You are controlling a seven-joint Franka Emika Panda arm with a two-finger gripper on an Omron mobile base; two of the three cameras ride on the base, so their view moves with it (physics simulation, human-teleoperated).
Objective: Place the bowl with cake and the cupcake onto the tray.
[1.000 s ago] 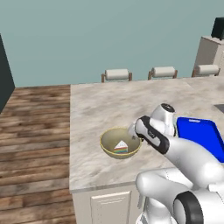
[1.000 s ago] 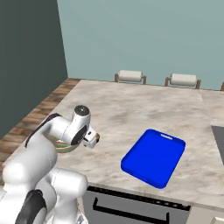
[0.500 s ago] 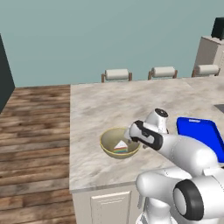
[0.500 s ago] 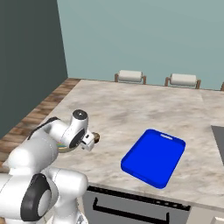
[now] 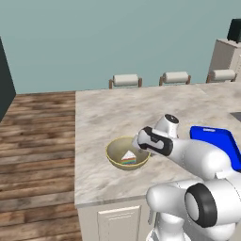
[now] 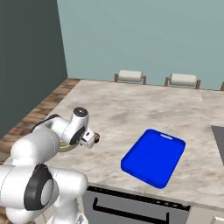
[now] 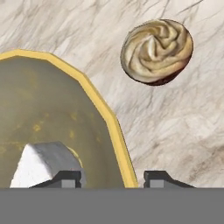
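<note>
The tan-yellow bowl (image 5: 123, 151) holds a white wedge of cake (image 5: 128, 157) and stands on the counter near its front edge. My gripper (image 5: 140, 142) is down at the bowl's right rim. In the hand view the gripper (image 7: 112, 177) straddles the yellow bowl rim (image 7: 123, 162): one fingertip (image 7: 68, 177) is inside by the cake (image 7: 41, 162), the other fingertip (image 7: 158, 177) outside. There is a gap on both sides of the rim, so the jaws are open. The small brown cupcake (image 7: 156, 49) sits on the marble just beyond the bowl, close to the gripper (image 6: 90, 140). The blue tray (image 6: 153, 156) lies empty to the right.
The marble counter (image 5: 117, 110) stretches back to three stools (image 5: 125, 80) at its far edge. Its front edge (image 5: 113, 196) runs close below the bowl. A dark inset (image 6: 218, 135) shows at the far right of the counter.
The hand has sunk a little onto the bowl's right rim. The bowl has shifted slightly left; cupcake and tray have stayed where they were.
</note>
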